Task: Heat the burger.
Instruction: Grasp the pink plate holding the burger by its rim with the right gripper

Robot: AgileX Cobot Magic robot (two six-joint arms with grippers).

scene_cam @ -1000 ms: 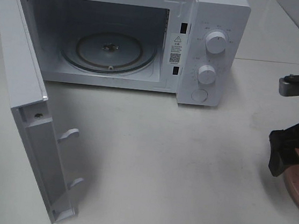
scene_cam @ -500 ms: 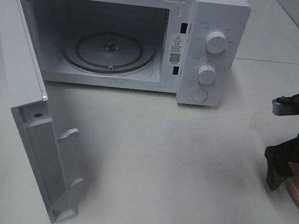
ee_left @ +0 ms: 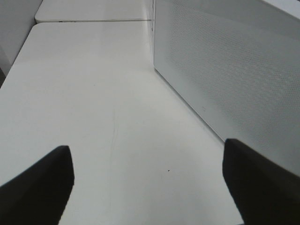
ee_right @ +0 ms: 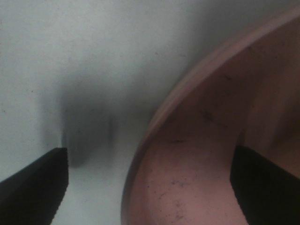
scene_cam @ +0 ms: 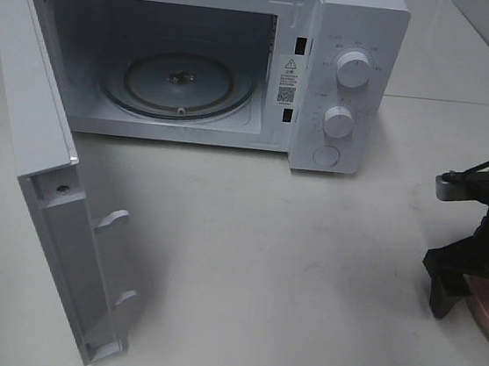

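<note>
At the right edge of the worktop (scene_cam: pixel 288 267), the right gripper (ee_right: pixel 150 187) hangs with jaws spread wide across the rim of the pink plate (ee_right: pixel 197 154); the burger itself I cannot see in any view. If a finger comes down on the rim, the plate may tip or skid. The left gripper (ee_left: pixel 147 187) hangs spread beside the microwave (scene_cam: pixel 358 37)
</note>
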